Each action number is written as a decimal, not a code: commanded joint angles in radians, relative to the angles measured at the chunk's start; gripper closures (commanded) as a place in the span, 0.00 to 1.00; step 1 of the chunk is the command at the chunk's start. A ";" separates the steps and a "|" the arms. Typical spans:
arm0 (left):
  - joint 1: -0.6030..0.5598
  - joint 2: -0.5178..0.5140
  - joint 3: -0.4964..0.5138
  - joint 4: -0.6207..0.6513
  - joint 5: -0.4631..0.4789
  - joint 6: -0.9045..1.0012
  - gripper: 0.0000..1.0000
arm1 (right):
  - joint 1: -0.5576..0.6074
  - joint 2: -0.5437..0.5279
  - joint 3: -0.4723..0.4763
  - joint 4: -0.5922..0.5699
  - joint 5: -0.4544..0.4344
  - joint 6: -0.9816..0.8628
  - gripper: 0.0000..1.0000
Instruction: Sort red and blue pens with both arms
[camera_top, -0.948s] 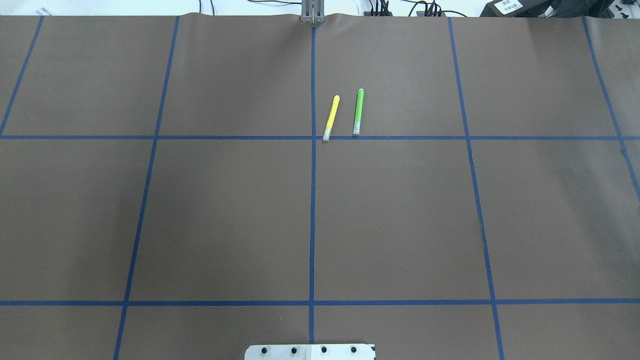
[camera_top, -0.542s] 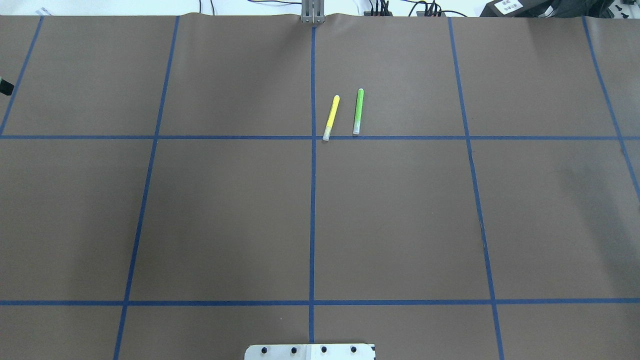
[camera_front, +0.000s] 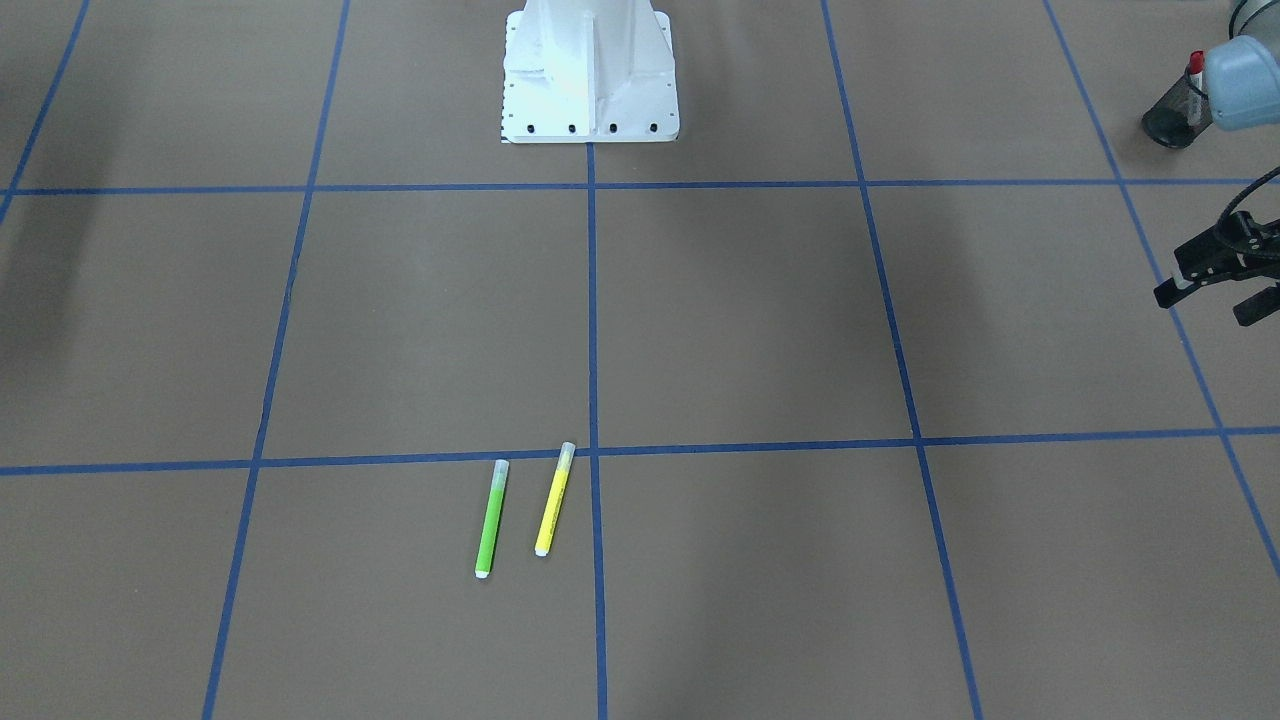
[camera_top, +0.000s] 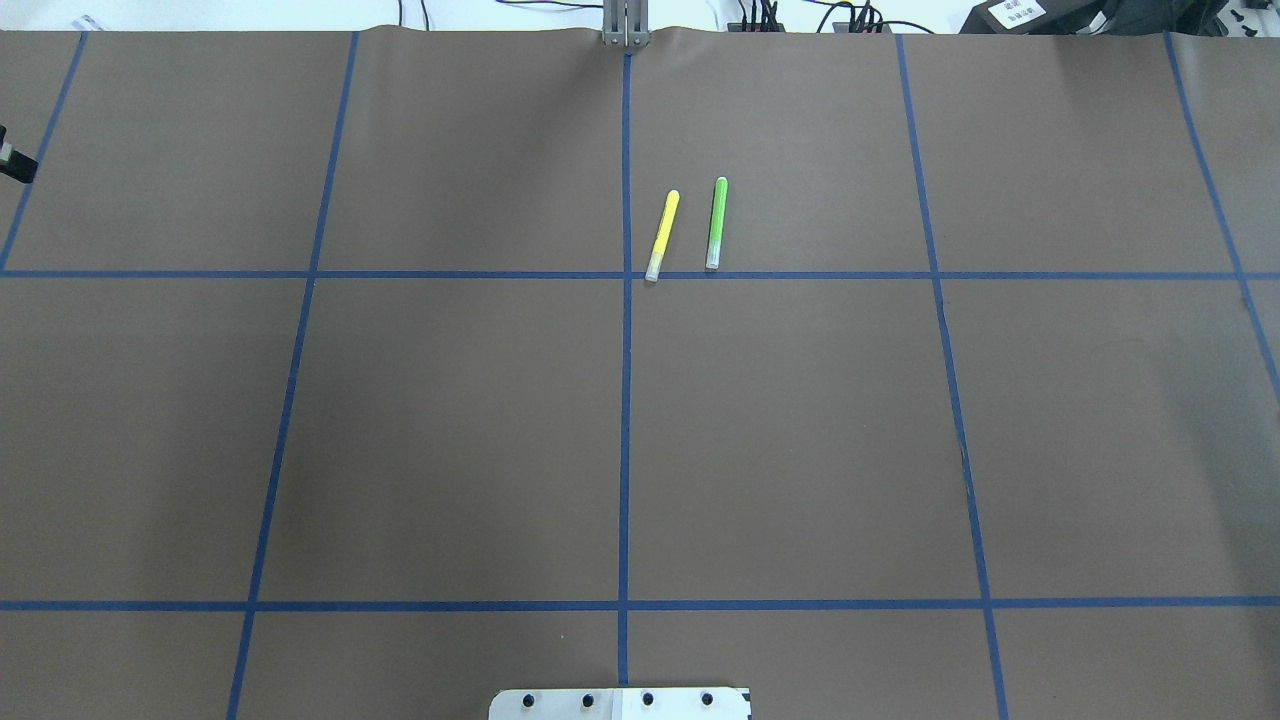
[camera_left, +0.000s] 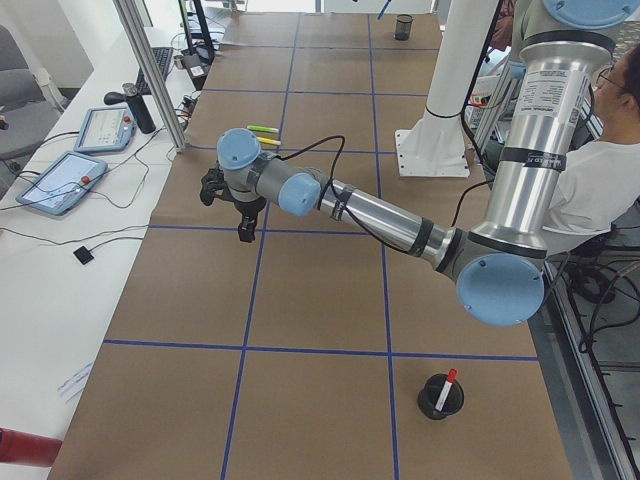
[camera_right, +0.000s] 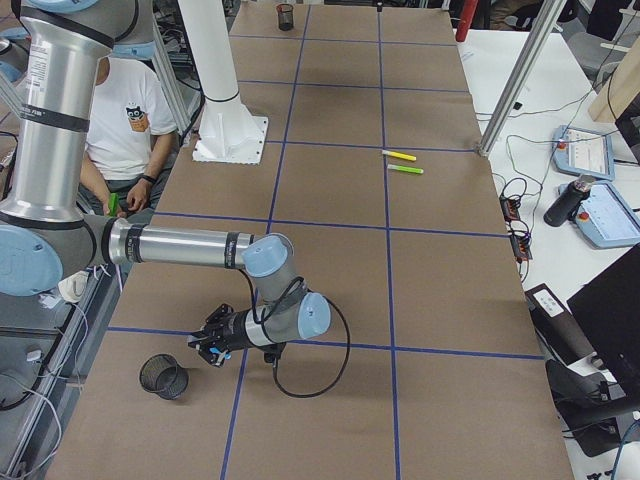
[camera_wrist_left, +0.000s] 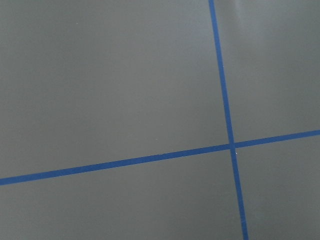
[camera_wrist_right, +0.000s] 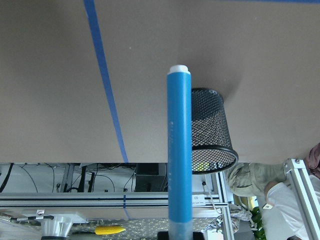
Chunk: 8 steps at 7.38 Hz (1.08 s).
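Note:
The red pen (camera_front: 1195, 68) stands in a black mesh cup (camera_front: 1168, 120) at the table's end on my left, also seen in the exterior left view as red pen (camera_left: 447, 386) in cup (camera_left: 440, 398). My left gripper (camera_front: 1208, 300) hovers open and empty over the table, a grid cell away from that cup. The blue pen (camera_wrist_right: 179, 150) is held in my right gripper (camera_right: 203, 346), which is shut on its lower end. Just beyond the blue pen's tip lies a second black mesh cup (camera_wrist_right: 210, 131), the one beside that gripper (camera_right: 165, 377).
A yellow highlighter (camera_top: 663, 236) and a green highlighter (camera_top: 716, 224) lie side by side near the table's middle. The white base plate (camera_front: 590, 75) sits at the robot's side. A person (camera_right: 125, 120) sits beside the table. Blue tape lines (camera_wrist_left: 227, 100) grid the brown surface.
The tip of my left gripper has come into the overhead view at its left edge and crept slightly further in. The highlighters have not moved.

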 joint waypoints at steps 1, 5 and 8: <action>0.011 0.001 -0.033 0.000 0.000 -0.020 0.00 | 0.000 -0.091 0.016 -0.016 -0.037 -0.044 1.00; 0.011 -0.001 -0.048 0.001 0.003 -0.020 0.00 | 0.055 -0.133 0.056 -0.126 -0.148 -0.084 1.00; 0.011 -0.004 -0.082 0.001 0.005 -0.037 0.00 | 0.055 -0.129 -0.081 0.008 -0.117 -0.083 1.00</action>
